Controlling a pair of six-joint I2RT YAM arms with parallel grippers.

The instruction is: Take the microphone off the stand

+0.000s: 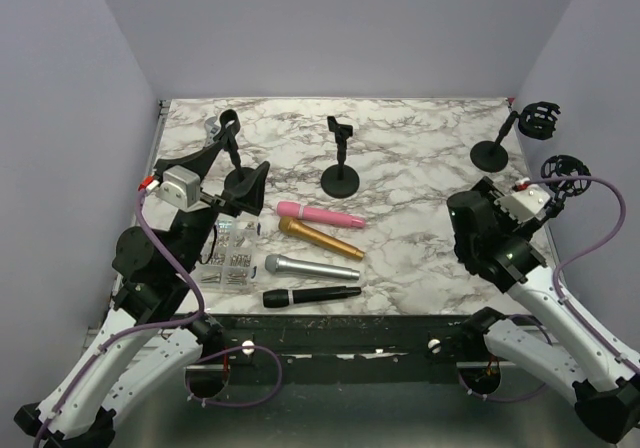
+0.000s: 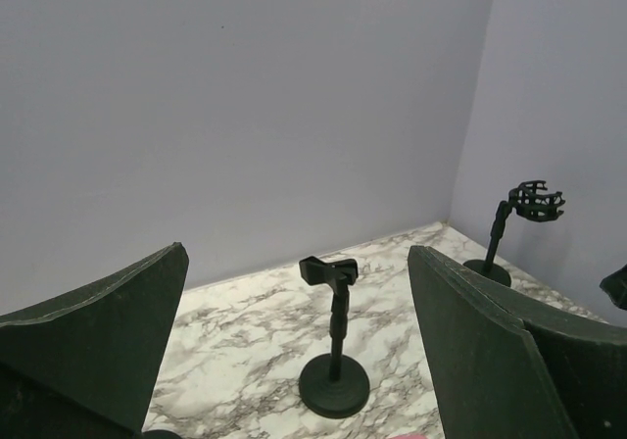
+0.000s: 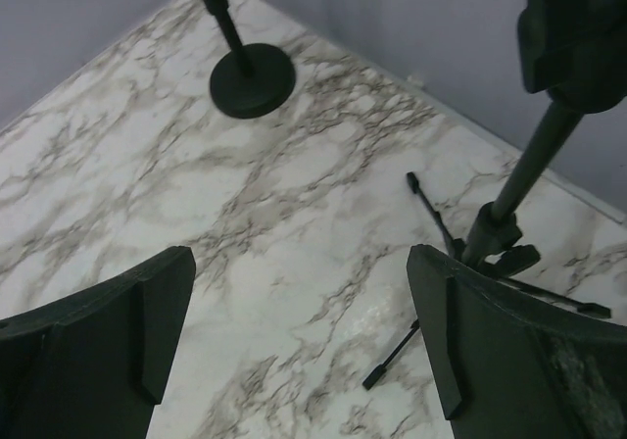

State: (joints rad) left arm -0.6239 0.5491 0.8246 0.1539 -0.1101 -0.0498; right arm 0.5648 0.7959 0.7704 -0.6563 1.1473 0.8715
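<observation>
Four microphones lie flat on the marble table (image 1: 420, 183): pink (image 1: 320, 215), gold (image 1: 320, 236), silver (image 1: 310, 267) and black (image 1: 310, 295). The middle stand (image 1: 340, 160) has an empty clip and also shows in the left wrist view (image 2: 336, 341). A left stand (image 1: 232, 138) and a right stand (image 1: 495, 148) with a shock mount (image 1: 540, 120) hold no microphone that I can see. My left gripper (image 1: 232, 170) (image 2: 296, 255) is open and empty, by the left stand and facing the middle one. My right gripper (image 1: 548, 190) (image 3: 301, 258) is open and empty over bare marble.
A tripod stand (image 3: 509, 214) with a shock mount stands just right of my right gripper; the right stand's round base (image 3: 253, 81) lies beyond it. A clear box of small parts (image 1: 228, 258) sits by the left arm. Purple walls close in the table.
</observation>
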